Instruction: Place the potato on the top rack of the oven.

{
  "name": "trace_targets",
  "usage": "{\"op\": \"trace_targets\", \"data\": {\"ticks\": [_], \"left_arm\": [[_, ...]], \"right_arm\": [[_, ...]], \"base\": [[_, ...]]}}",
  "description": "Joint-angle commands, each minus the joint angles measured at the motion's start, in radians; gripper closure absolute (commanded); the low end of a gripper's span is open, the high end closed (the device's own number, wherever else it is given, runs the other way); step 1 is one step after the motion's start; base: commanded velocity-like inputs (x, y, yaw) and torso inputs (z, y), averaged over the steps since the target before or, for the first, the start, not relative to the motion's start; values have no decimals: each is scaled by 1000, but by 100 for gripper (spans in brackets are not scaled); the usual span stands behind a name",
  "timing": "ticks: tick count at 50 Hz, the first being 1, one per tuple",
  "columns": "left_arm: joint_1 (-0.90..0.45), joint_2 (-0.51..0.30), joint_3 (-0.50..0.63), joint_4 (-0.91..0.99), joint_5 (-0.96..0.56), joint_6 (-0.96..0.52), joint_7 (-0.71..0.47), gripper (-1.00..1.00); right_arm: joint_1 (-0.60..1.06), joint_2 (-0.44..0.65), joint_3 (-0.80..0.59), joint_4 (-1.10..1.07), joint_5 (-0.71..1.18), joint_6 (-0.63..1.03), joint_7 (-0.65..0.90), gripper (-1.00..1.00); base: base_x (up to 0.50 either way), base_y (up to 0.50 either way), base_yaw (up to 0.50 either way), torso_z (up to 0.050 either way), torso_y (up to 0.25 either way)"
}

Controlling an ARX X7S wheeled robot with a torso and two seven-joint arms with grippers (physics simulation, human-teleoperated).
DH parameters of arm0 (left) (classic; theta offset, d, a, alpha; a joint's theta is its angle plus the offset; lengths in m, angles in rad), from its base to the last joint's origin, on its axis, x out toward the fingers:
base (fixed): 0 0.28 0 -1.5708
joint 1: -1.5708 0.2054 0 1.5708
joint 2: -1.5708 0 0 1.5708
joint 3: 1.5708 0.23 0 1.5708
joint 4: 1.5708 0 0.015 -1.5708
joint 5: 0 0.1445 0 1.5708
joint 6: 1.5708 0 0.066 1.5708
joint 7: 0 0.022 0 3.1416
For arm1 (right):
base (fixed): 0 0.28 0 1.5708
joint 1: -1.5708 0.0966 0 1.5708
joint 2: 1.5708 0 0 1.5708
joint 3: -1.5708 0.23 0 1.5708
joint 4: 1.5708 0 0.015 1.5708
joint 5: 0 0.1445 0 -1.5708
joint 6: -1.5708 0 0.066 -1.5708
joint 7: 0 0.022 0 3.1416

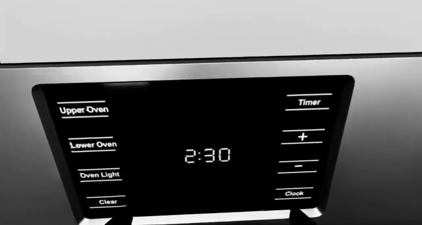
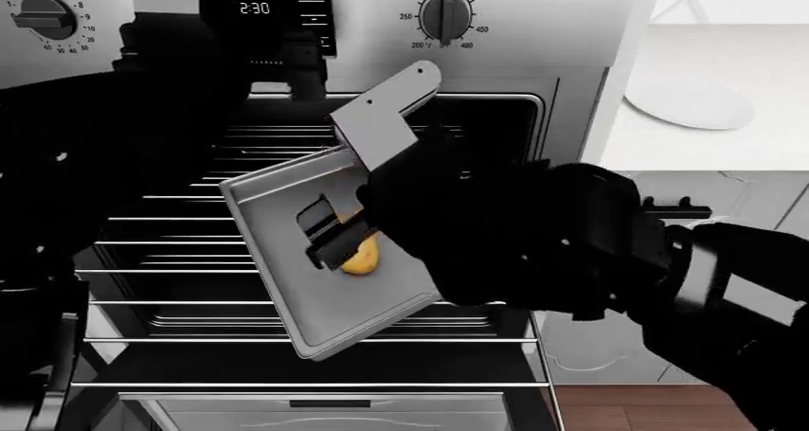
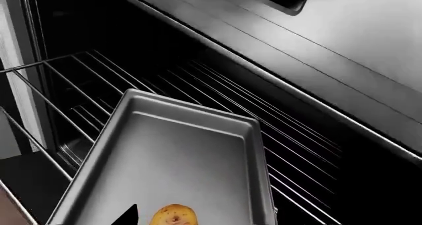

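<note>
Right claw (image 2: 339, 244) is over the metal tray (image 2: 272, 227), and from the head view I read its dark fingers as open around the potato (image 2: 362, 258), which sits low against the tray's flat floor. On my right wrist view the potato (image 3: 174, 217) shows at the near end of the tray (image 3: 178, 151), with one dark fingertip (image 3: 125, 216) just beside it. That tray lies tilted on the pulled-out wire racks (image 2: 165, 260) at the mouth of the oven (image 2: 531, 43), its far edge toward the dark cavity. My left claw shows open at the bottom edge of its wrist view; the left wrist camera looks straight at the oven's clock display (image 1: 207, 155), reading 2:30. A white plate (image 2: 689, 104) rests on the counter (image 2: 759, 152) beside the oven.
</note>
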Motion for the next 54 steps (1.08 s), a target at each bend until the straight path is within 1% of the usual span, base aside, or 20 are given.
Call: {"op": "trace_targets", "data": {"ticks": [1, 4, 5, 13, 22, 25, 32, 36, 38, 44, 48, 51, 53, 54], "left_arm": [[-8, -2, -12, 33, -26, -14, -16, -100], [-5, -4, -16, 37, -32, -15, -19, -100], [-3, -10, -26, 55, -45, -20, -27, -100], [15, -21, -45, 90, -72, -22, -41, -100], [25, -38, -82, 185, -143, -53, -95, -100], [21, -42, -109, 257, -208, -81, -141, -100], [11, -50, -158, 359, -327, -116, -230, -100], [-6, -52, -198, 439, -450, -132, -322, -100], [-18, -55, -203, 461, -486, -138, -353, -100], [-37, -75, -240, 554, -633, -126, -468, -100], [-33, -87, -252, 607, -701, -110, -515, -100], [-65, -107, -256, 671, -808, -81, -602, -100], [-79, -112, -251, 702, -848, -71, -632, -100], [-79, -115, -248, 734, -885, -53, -665, -100]], "right_arm": [[54, 78, 66, -207, 79, 18, 154, -100], [72, 92, 82, -250, 104, 23, 191, -100], [90, 106, 100, -297, 130, 26, 237, -100], [134, 136, 133, -407, 202, 37, 350, -100], [163, 170, 160, -490, 265, 35, 444, -100], [180, 181, 172, -532, 293, 33, 491, -100], [202, 202, 187, -597, 341, 25, 571, -100], [205, 217, 191, -640, 363, 18, 620, -100], [207, 220, 193, -653, 371, 15, 634, -100], [231, 236, 210, -707, 404, 0, 697, -100], [237, 245, 215, -726, 417, -7, 716, -100], [240, 246, 216, -750, 425, -14, 743, -100], [242, 243, 217, -762, 428, -20, 758, -100], [240, 239, 218, -775, 430, -27, 772, -100]], "base": [[0, 0, 0, 0, 0], [0, 0, 0, 0, 0], [0, 0, 0, 0, 0], [0, 0, 0, 0, 0], [0, 0, 0, 0, 0], [0, 0, 0, 0, 0], [0, 0, 0, 0, 0], [0, 0, 0, 0, 0], [0, 0, 0, 0, 0], [0, 0, 0, 0, 0], [0, 0, 0, 0, 0], [0, 0, 0, 0, 0], [0, 0, 0, 0, 0], [0, 0, 0, 0, 0]]}}
